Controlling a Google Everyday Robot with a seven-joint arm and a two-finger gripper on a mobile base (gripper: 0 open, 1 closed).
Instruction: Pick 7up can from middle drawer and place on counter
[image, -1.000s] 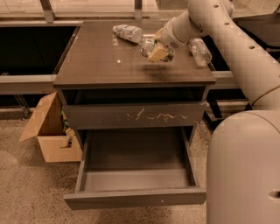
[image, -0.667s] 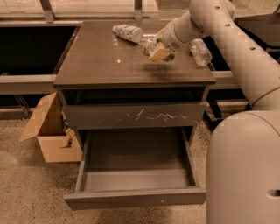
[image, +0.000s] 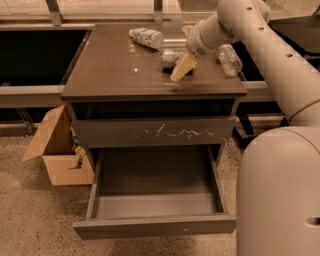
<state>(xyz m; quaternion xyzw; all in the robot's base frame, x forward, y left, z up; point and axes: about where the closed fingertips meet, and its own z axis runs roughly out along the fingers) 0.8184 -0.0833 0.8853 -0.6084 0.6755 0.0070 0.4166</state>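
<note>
The 7up can (image: 169, 57), green and white, lies on the counter (image: 115, 70) toward its back right. My gripper (image: 177, 64) hangs over the counter right against the can's right side, reaching in from the arm at the upper right. The middle drawer (image: 155, 226) is pulled out below, and no can shows inside it.
A whitish patterned bottle (image: 146, 37) lies at the counter's back. A clear plastic bottle (image: 229, 59) lies near its right edge. Above the open drawer is a shut drawer front with white scratches (image: 155, 132). An open cardboard box (image: 55, 150) stands on the floor at left. My robot body (image: 280, 195) fills the right.
The gripper has opened beside the can. The can has come to rest on the counter. Nothing else has moved.
</note>
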